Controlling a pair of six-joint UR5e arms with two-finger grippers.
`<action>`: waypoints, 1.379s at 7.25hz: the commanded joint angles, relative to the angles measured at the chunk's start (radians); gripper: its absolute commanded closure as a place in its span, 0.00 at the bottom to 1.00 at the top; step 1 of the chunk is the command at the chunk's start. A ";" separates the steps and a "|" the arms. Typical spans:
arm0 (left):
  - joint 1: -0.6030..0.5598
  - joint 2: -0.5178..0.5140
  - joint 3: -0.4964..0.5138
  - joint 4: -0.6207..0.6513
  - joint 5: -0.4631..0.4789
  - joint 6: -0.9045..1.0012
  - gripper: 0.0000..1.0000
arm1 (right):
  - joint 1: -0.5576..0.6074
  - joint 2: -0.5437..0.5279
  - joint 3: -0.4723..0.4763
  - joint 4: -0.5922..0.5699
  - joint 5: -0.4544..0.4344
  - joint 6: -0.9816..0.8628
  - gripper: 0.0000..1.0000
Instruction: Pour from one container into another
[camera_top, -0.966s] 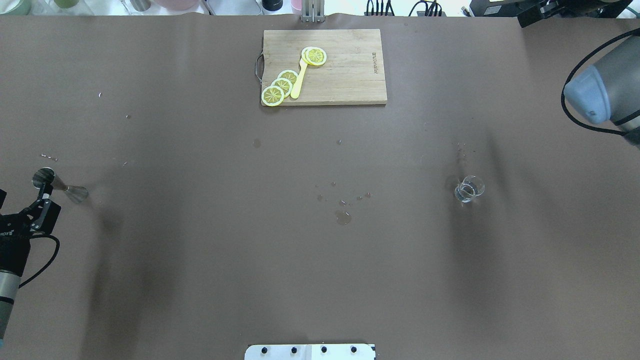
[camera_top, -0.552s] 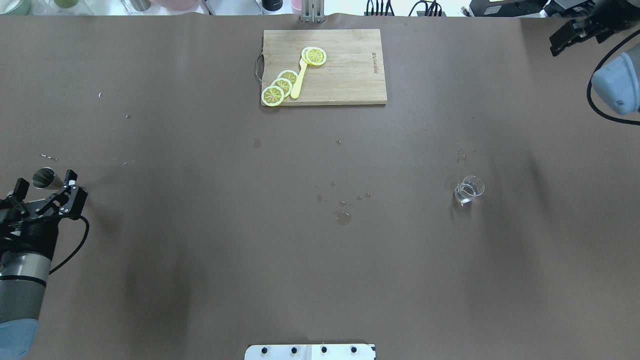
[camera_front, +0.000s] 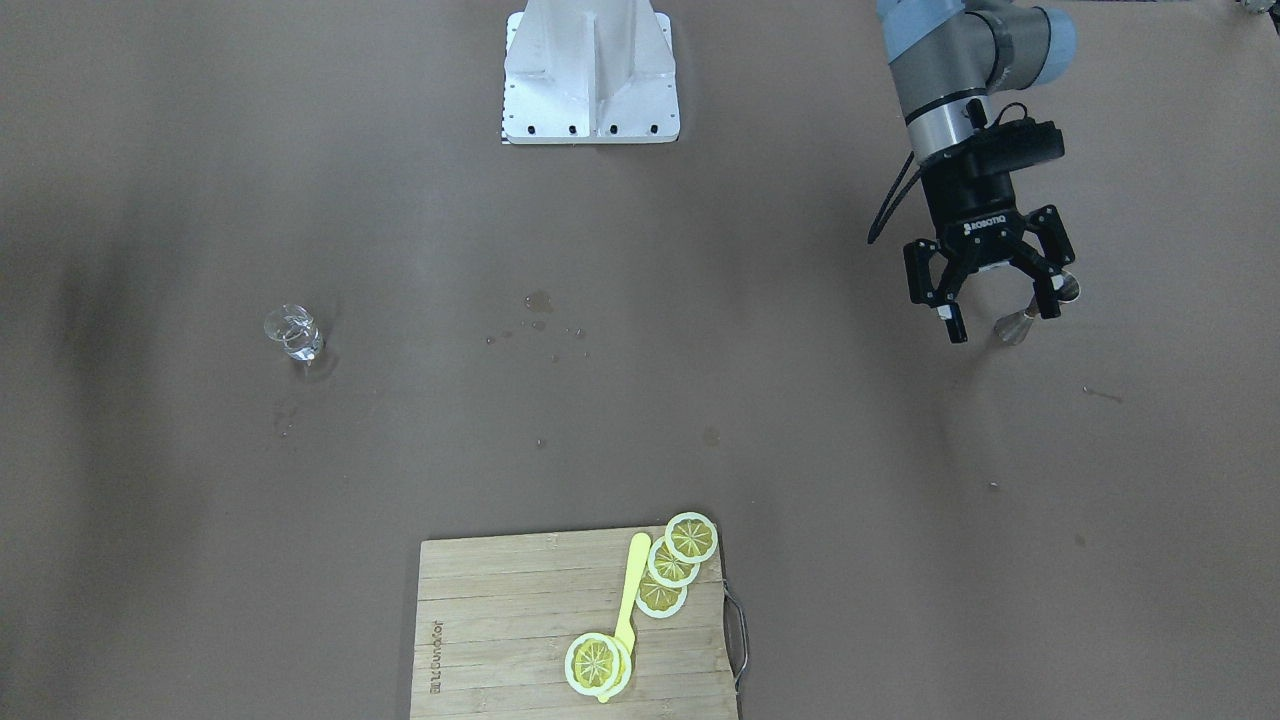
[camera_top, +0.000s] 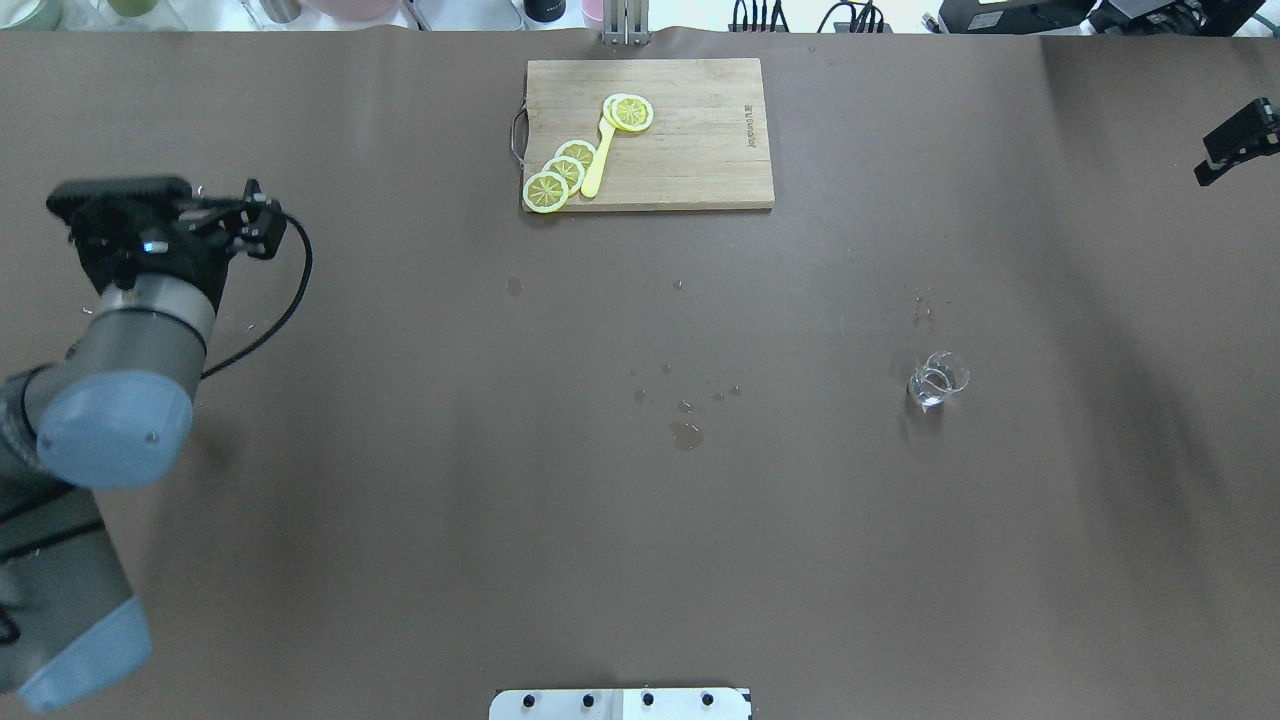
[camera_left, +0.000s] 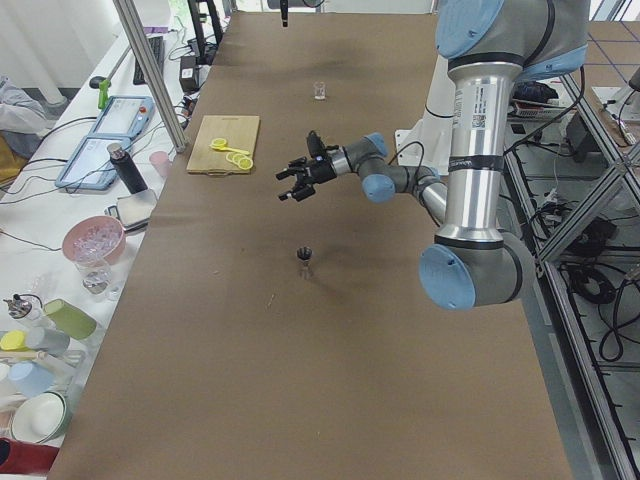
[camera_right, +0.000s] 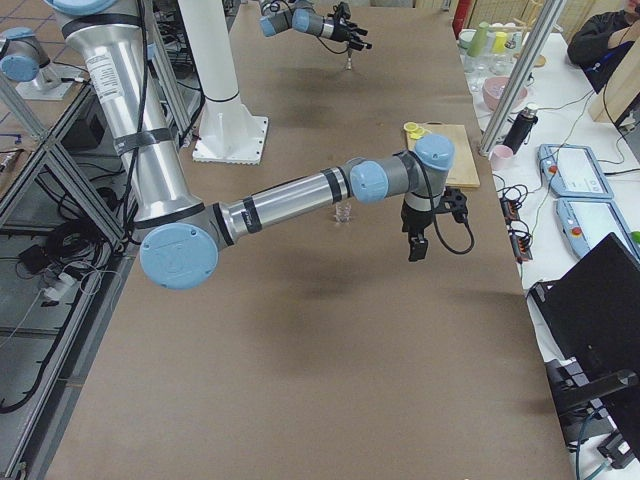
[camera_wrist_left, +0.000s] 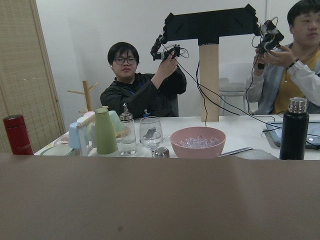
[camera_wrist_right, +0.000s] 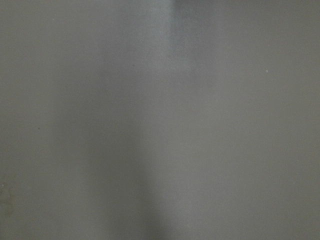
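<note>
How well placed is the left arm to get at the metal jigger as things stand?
Near, but not yet well placed. The left gripper is open but points nearly level, off to one side of the jigger, which stands upright on the table with nothing close beside it. The way to it looks unobstructed.

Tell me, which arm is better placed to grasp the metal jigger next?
Left. The left gripper hangs open close to the metal jigger. The right gripper is on the opposite side, beyond the glass beaker, far from the jigger.

L gripper (camera_front: 1003, 318) raised, jaws spread, R arm (camera_right: 300, 200) outstretched, R gripper (camera_right: 415, 250) pointing down
</note>
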 joint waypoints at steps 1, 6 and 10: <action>-0.327 -0.171 0.180 -0.053 -0.483 0.271 0.01 | 0.048 -0.069 -0.013 -0.022 0.012 -0.002 0.00; -0.796 -0.078 0.366 0.034 -1.327 0.290 0.01 | 0.108 -0.114 -0.093 -0.008 -0.060 -0.068 0.00; -1.032 0.135 0.367 0.275 -1.459 0.941 0.01 | 0.108 -0.134 -0.099 -0.004 -0.061 -0.074 0.00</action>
